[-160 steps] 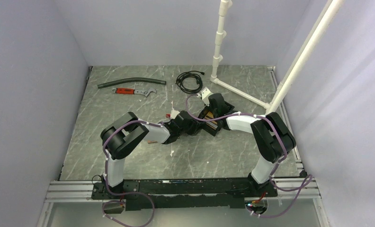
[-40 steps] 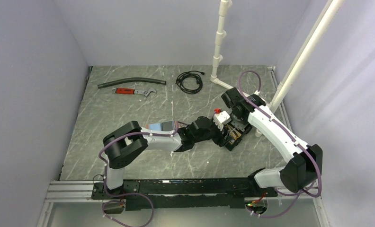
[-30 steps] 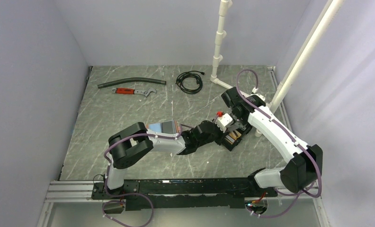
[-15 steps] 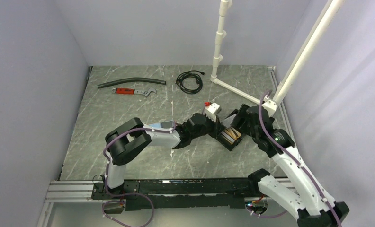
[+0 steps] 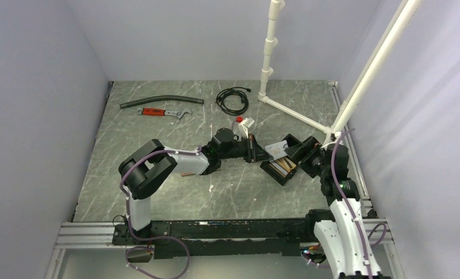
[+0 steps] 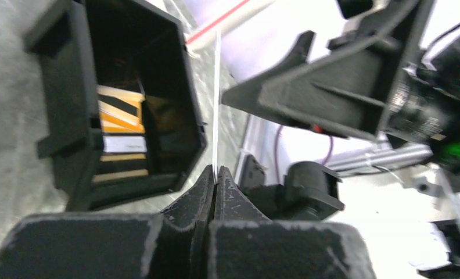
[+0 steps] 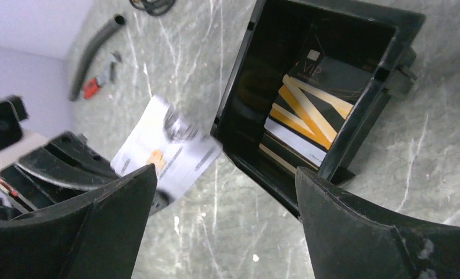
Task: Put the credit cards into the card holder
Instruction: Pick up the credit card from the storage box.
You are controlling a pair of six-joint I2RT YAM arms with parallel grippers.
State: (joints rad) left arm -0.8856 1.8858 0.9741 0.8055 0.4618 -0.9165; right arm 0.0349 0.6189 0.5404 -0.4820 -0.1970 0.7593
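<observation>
My left gripper [image 5: 260, 153] is shut on the near edge of a white credit card [image 5: 276, 147], held just left of the card holder [image 5: 272, 173]. In the left wrist view the card [image 6: 216, 99] shows edge-on, rising from the pinched fingertips [image 6: 216, 173]. The black card holder [image 7: 234, 93] lies on the table with several gold, black and white cards [image 7: 309, 107] inside. My right gripper [image 7: 226, 174] hovers open over the holder's right side, with nothing between its fingers. The white card [image 7: 168, 150] hangs to its left.
At the back lie a black hose [image 5: 161, 102], a red-handled wrench [image 5: 161, 112] and a coiled black cable [image 5: 232, 100]. A white pipe frame [image 5: 267, 58] stands at the back right. Something brown [image 5: 187, 174] peeks from under my left forearm.
My left gripper has moved up and right with the white card. My right arm has swung back toward the near right, and its jaws have opened wide.
</observation>
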